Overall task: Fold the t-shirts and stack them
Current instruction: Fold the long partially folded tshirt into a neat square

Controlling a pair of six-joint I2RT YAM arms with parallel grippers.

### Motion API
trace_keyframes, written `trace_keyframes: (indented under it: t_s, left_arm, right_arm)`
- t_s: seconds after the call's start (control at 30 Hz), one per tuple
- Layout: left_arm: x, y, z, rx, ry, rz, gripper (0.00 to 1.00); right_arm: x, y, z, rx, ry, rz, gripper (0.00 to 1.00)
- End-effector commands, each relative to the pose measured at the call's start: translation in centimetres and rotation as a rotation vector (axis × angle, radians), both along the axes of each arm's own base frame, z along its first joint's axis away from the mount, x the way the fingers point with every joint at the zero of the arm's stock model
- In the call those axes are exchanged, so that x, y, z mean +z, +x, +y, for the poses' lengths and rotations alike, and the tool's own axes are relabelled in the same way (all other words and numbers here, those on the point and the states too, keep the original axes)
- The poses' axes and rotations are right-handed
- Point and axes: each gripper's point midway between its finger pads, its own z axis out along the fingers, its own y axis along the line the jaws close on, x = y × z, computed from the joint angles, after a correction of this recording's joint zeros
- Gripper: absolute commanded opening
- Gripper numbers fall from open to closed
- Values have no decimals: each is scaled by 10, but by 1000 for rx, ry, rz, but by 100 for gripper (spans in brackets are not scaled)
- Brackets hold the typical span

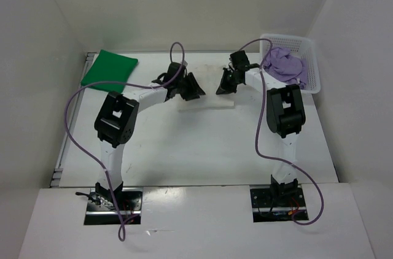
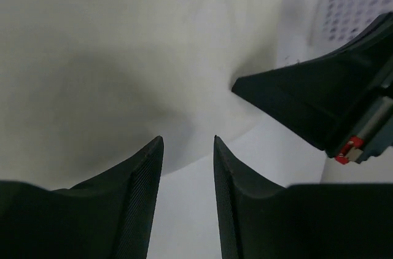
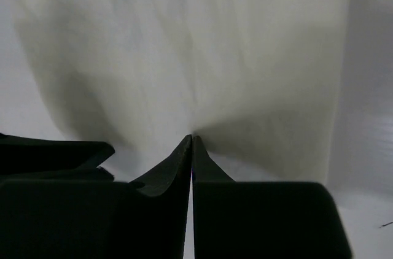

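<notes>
A folded white-cream t-shirt lies mid-table between my two grippers. The left gripper stands open at its left edge, and the cloth spreads just beyond the spread fingertips. From the right, the right gripper has its jaws pressed together on the shirt's edge, where creases in the cloth run into the tips. The bright green t-shirt lies folded at the back left. In the basket, the light purple t-shirt sits crumpled.
The white lattice basket stands at the back right, against the right wall, and its wall also shows in the left wrist view. White walls enclose the table on three sides. Purple cables loop off both arms.
</notes>
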Motion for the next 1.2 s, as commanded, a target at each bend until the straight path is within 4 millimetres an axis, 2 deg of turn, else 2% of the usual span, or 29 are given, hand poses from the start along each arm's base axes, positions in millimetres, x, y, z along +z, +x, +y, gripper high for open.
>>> trace_keyframes:
  t_s: [0.0, 0.03, 0.07, 0.1, 0.13, 0.17, 0.2, 0.23, 0.3, 0.33, 0.37, 0.4, 0.47, 0.5, 0.53, 0.6, 0.67, 0.7, 0.73, 0.8, 0.83, 0.87, 0.9, 0.97, 1.0, 1.07, 1.1, 1.13, 1.17]
  left_arm:
    - [-38, -17, 28, 9, 46, 59, 46]
    - [-48, -23, 31, 9, 52, 74, 46]
    - [-44, -28, 31, 10, 34, 74, 46]
    - [-65, -49, 38, 2, 51, 133, 46]
    - [-70, -59, 37, 1, 51, 152, 46]
    - [-69, -66, 39, 7, 44, 152, 46]
    - [-74, -76, 44, 7, 52, 171, 46]
    - [-91, -99, 49, 15, 60, 229, 46]
    - [-89, -120, 50, -2, 45, 248, 46]
    - [-100, -141, 55, -3, 56, 286, 46]
    - [-92, -151, 50, -25, 53, 272, 47]
    - [-94, -162, 52, -22, 63, 290, 48]
    - [-90, -188, 53, -47, 55, 305, 50]
    - [-87, -196, 55, -46, 44, 320, 52]
    - [-70, -201, 53, -59, 27, 283, 53]
    - [-57, -208, 59, -44, 23, 268, 56]
    - [-30, -201, 69, -29, 66, 172, 65]
    - [-20, -192, 76, -5, 79, 136, 68]
    - [0, -179, 81, 18, 71, 81, 72]
    - [13, -154, 101, 60, 80, 26, 82]
    - [10, -144, 105, 69, 95, 27, 84]
    - [23, -127, 105, 67, 91, -10, 88]
    - [14, -111, 110, 58, 121, -27, 90]
    - [10, -95, 105, 15, 151, -55, 91]
    - [6, -75, 104, -6, 181, -76, 95]
    - [0, -59, 97, -42, 194, -99, 95]
    - [-19, -54, 90, -105, 203, -86, 96]
    - [-10, -38, 83, -127, 198, -127, 96]
    - [-14, -33, 79, -157, 200, -128, 96]
  right_arm:
    - [-9, -3, -5, -11, -21, -26, 4]
    - [-21, -13, -7, -11, -30, 7, 4]
    - [-26, -16, -8, -11, -32, 15, 4]
    - [-28, -21, -9, -11, -34, 24, 4]
    - [-35, -32, -7, 0, -38, 39, 4]
    - [-36, -35, -9, -13, -42, 39, 4]
    - [-46, -50, -7, -1, -52, 72, 4]
    - [-43, -54, -4, -3, -55, 60, 4]
    - [-51, -72, -4, 10, -65, 93, 4]
    - [-44, -79, 1, 25, -62, 81, 4]
    - [-45, -85, -1, 18, -61, 92, 4]
    - [-51, -99, 0, 29, -76, 112, 4]
    - [-50, -120, -1, 44, -84, 131, 4]
    - [-49, -130, 3, 52, -82, 135, 4]
    - [-47, -136, 0, 52, -82, 137, 6]
    - [-39, -151, -1, 63, -79, 125, 10]
    - [-29, -152, -1, 62, -70, 99, 16]
    - [-20, -155, -3, 70, -71, 89, 19]
    - [-11, -152, -2, 70, -65, 71, 27]
    - [15, -150, -1, 77, -50, 11, 37]
    - [27, -150, 2, 87, -28, -7, 44]
    - [36, -148, -1, 80, -14, -27, 47]
    - [51, -149, -1, 79, -2, -62, 49]
    - [66, -152, 2, 92, 26, -93, 54]
    - [75, -155, 0, 92, 32, -111, 54]
    - [76, -164, -1, 99, 39, -105, 55]
    - [77, -167, -2, 99, 40, -110, 55]
    - [77, -173, -8, 90, 38, -106, 55]
    - [78, -176, -9, 90, 40, -110, 55]
